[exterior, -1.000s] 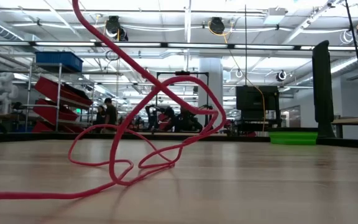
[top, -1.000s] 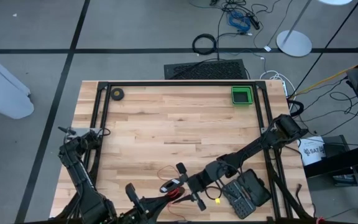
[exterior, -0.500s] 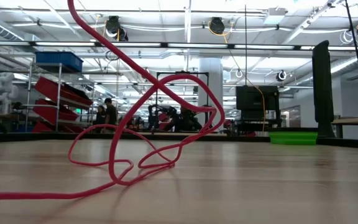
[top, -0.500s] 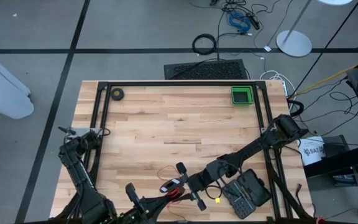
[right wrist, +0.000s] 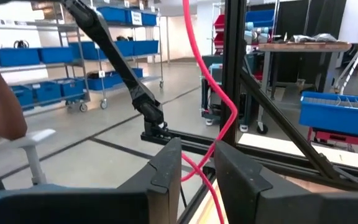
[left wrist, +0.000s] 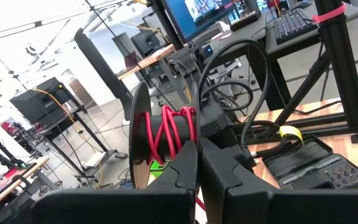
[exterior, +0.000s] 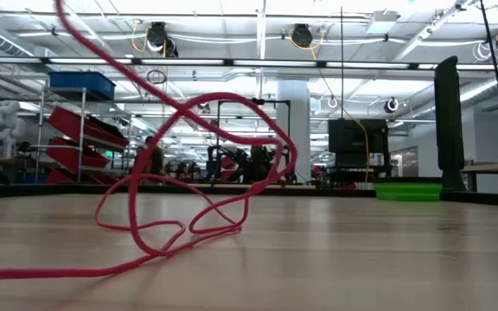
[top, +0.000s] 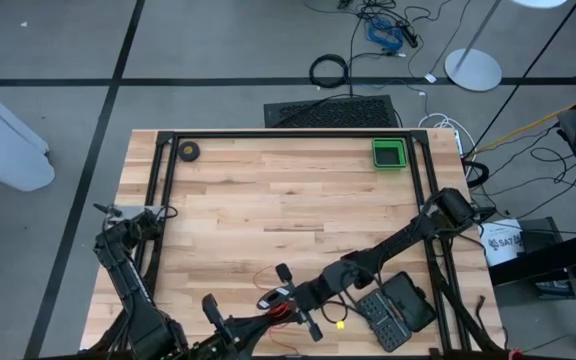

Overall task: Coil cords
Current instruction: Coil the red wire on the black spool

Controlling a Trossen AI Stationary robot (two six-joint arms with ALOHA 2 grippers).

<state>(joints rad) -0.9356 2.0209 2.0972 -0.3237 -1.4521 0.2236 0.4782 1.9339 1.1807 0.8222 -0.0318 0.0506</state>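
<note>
The red cord is partly wound on a small dark spool [left wrist: 163,134] with a pale centre [top: 271,298]. The rest lies in loose loops on the table near the front edge [exterior: 188,216]. One strand rises out of the low view's top. My left gripper [left wrist: 199,167] is shut on the spool near the table's front edge [top: 266,310]. My right gripper [right wrist: 197,171] stands right beside the spool [top: 293,298]. Its fingers are a little apart and the red cord [right wrist: 225,102] runs through the gap. My left gripper pinches the thin edge of one spool flange [left wrist: 194,127] between its two fingers. The spool stands on edge beyond the fingertips, lifted clear of the table, with red turns [left wrist: 166,130] between its two flanges. My right gripper has the cord crossing between its fingers [right wrist: 169,165]; I cannot tell whether they touch it.
A black keypad-like device [top: 398,305] and a yellow tag [top: 338,324] lie at the front right under the right arm. A green tray [top: 389,154] stands at the far right and a small dark tape roll [top: 188,151] at the far left. Black frame bars run along both sides.
My right gripper has gone a little toward the table's left edge. The raised strand of the red cord has swung toward the left, and its upper loop has changed shape and risen a little. The loops on the table have stayed where they were.
</note>
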